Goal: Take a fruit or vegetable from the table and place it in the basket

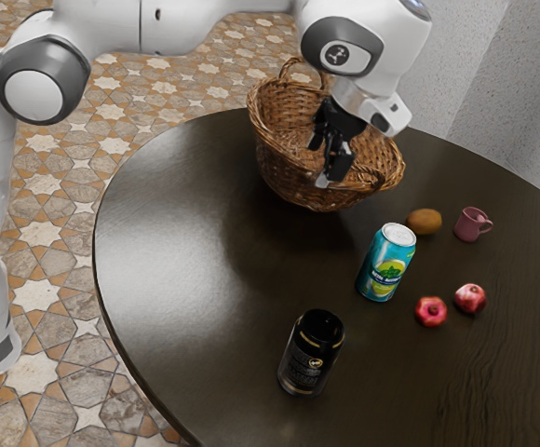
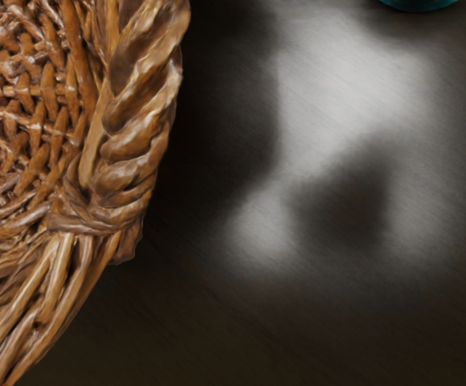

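Nearest, a black metal can [image 1: 311,354]! By the brown wicker basket [image 1: 284,166]'s rim, the black two-finger end effector [image 1: 327,162] hangs released. Round red fruits [image 1: 431,311] and a brown oval fruit [image 1: 425,221] lie on the dark wooden table [image 1: 177,261]; pick-up's ahead: swing over, descend.

On the dark table [image 1: 177,251], the basket [image 1: 284,172] is seen, woven of brown wicker, open at the top, with a looped handle raised at its far side. In the wrist view its braided, twisted edge and part of the woven inside are shown. Off toward the exterior view's right, a brownish-orange oval fruit or vegetable [image 1: 425,221] is laid on the tabletop, near the basket but not touched by it. Farther from the basket, two roundish red fruits are placed near each other: a deeper red one [image 1: 430,311] and one marked with paler patches [image 1: 470,298], separated by a gap.
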Controlling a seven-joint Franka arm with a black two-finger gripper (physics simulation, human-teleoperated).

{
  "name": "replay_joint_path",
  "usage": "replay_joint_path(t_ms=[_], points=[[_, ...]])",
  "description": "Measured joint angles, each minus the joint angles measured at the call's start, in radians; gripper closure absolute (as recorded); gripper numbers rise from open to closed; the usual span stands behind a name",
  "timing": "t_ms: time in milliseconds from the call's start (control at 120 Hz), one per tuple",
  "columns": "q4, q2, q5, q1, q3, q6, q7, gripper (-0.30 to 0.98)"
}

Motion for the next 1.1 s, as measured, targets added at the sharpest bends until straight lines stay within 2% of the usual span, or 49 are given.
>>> replay_joint_path(t_ms=[200,550,617,708,758,908,1100], points=[[0.003,0.009,-0.002,-0.009,-0.008,0.043,-0.007,0.0],[0.114,0.014,0.024,-0.011,-0.009,0.033,-0.035,0.0],[0.232,0.076,0.027,-0.003,-0.01,0.022,-0.036,0.0],[0.473,0.239,0.03,0.001,-0.018,0.012,-0.018,0.0],[0.548,0.296,0.031,0.0,-0.036,0.01,-0.006,0.0],[0.602,0.383,0.032,0.0,-0.122,0.066,0.041,0.0],[0.651,0.462,0.035,0.001,-0.188,0.173,0.117,0.0]])
